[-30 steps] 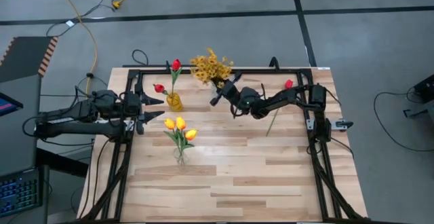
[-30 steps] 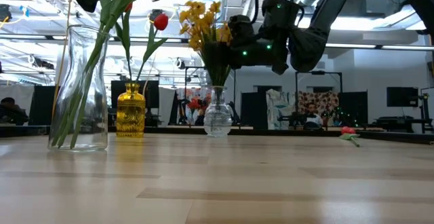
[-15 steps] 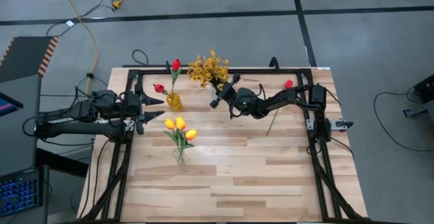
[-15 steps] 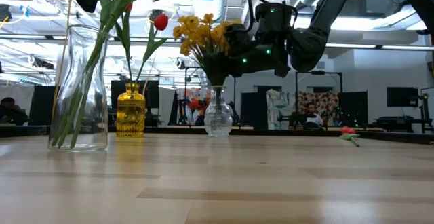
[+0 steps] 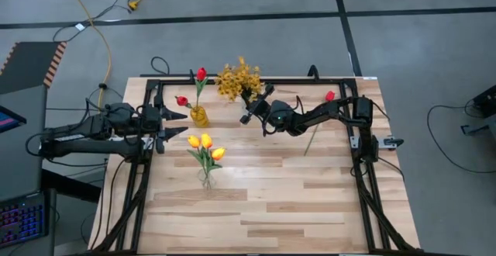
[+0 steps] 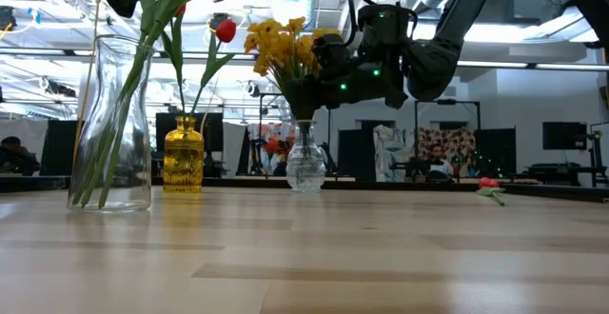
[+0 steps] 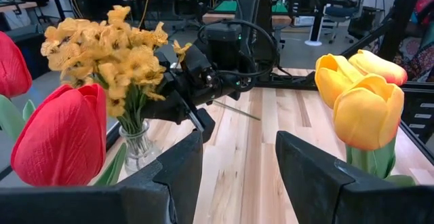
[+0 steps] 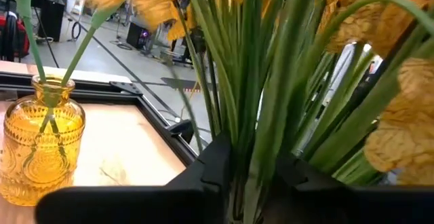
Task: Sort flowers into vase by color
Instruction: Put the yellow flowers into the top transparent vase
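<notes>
**Yellow spray barely shifted, right gripper at its stems**

Since half a second ago the spray [image 5: 239, 81] has hardly moved. Left gripper [image 5: 175, 124] waits at 9 o'clock, fingers parted, empty, beside the amber vase [image 5: 199, 116]. Right arm stretches in from 3 o'clock; right gripper [image 5: 251, 105] is closed around the spray's stems above the clear vase [image 6: 304, 167]. One red tulip [image 5: 328, 96] lies at 2 o'clock.

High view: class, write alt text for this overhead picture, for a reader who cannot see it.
The right gripper is beside the mustard-yellow spray at the wooden table's far edge. Nearby, two red tulips stand in an amber vase, three yellow-orange tulips in a clear vase, and one red tulip lies loose. The left gripper waits, open.
</notes>
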Robot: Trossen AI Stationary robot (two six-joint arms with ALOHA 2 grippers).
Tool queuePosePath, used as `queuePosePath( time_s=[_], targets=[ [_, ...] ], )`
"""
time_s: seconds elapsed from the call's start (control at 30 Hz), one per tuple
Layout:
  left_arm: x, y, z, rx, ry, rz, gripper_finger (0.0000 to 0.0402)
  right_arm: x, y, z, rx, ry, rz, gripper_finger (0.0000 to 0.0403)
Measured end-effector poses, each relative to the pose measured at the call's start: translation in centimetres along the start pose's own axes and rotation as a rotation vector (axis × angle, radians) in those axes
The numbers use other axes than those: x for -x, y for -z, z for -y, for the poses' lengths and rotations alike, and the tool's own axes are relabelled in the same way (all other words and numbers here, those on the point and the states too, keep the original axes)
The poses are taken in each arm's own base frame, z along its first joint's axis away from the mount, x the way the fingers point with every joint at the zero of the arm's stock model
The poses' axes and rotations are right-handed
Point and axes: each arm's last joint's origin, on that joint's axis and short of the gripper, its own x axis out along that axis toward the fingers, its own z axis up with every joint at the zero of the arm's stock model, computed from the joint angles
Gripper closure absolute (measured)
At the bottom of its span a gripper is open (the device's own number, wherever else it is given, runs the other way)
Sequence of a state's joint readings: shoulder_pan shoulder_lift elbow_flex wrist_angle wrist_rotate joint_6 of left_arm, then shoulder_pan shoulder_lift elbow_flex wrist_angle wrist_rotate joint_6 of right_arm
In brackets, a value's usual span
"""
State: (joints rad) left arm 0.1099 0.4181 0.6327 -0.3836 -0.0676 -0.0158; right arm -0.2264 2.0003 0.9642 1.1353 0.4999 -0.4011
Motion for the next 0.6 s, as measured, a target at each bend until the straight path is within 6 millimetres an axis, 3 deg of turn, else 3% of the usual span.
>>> queuePosePath(
  time_s=[0.3, 0.6],
  targets=[
    [0.0, 0.0, 0.0, 0.000, 0.000, 0.000, 0.0226, 0.2, 0.0, -0.1, 0.001, 0.077, -0.036, 0.0269],
    [0.0, 0.0, 0.0, 0.000, 0.000, 0.000, 0.0226, 0.9, -0.4, -1.1, -0.002, 0.082, -0.039, 0.0262]
  ],
)
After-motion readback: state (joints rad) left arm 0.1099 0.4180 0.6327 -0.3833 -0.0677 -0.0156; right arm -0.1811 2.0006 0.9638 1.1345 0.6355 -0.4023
